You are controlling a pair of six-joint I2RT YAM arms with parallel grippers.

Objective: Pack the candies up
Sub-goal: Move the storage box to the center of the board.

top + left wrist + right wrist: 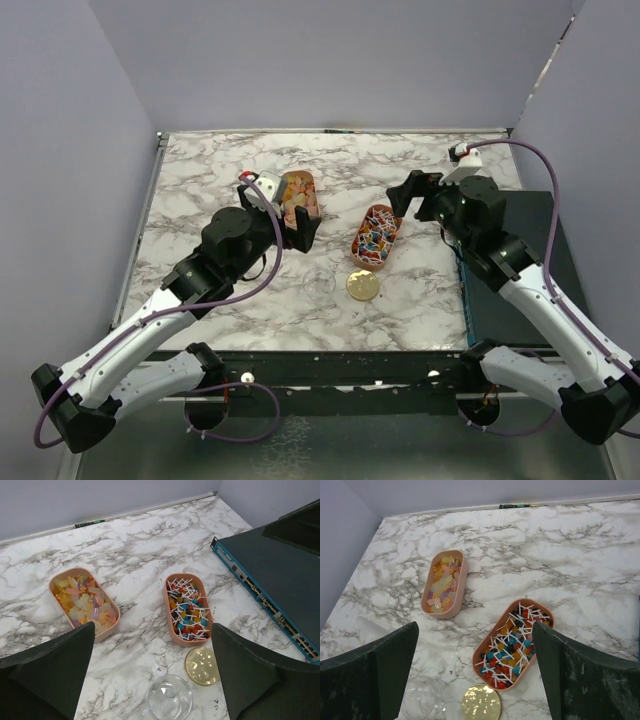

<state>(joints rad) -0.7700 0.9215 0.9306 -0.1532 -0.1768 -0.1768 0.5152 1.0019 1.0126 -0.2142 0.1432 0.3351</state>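
1. Top view: left pincer (303, 230) covers the near end of the orange-yellow tray (300, 188).
2. Right wrist: gold lid (481, 703) and clear jar (424, 700) clipped by bottom edge.
3. Top view: individual candies (376, 236) too small to separate.

You'll see orange-yellow candies (85, 602) heaped in the left tray (111, 629). The mixed candies (189, 614), red, blue and orange on white sticks, lie jumbled in the right tray (186, 641).
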